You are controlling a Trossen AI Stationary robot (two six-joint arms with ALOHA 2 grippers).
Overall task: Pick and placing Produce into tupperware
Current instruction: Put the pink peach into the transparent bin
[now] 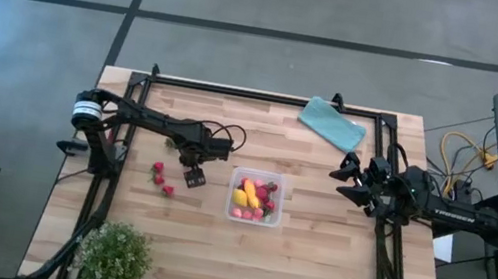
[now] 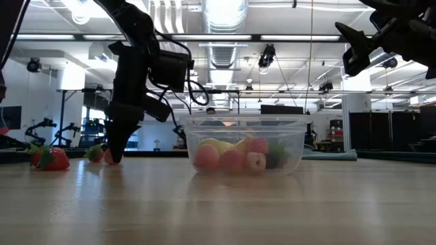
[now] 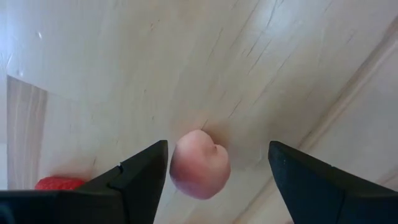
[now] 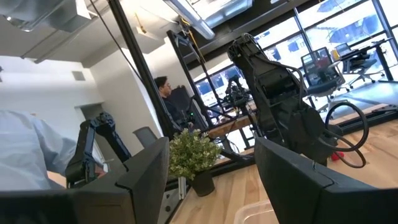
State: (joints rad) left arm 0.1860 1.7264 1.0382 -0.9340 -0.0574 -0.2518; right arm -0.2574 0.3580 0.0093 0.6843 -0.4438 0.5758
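My left gripper points down at the table to the left of the tupperware, open. In the left wrist view its fingers stand on either side of a small pink peach-like piece that lies on the wood. The clear tupperware sits mid-table and holds yellow, red and pink toy fruits. Three red strawberry pieces lie on the table left of my left gripper. My right gripper hovers open, high above the table to the right of the box. My left gripper comes from above, pointing down, with the pink piece between its open fingers. One finger stands right beside the piece's side; I cannot tell whether it touches. The piece rests on the table.
A folded teal cloth lies near the far right corner. A leafy green plant stands at the near left corner. Bare wood lies in front of the box. A person shows in the room beyond the table.
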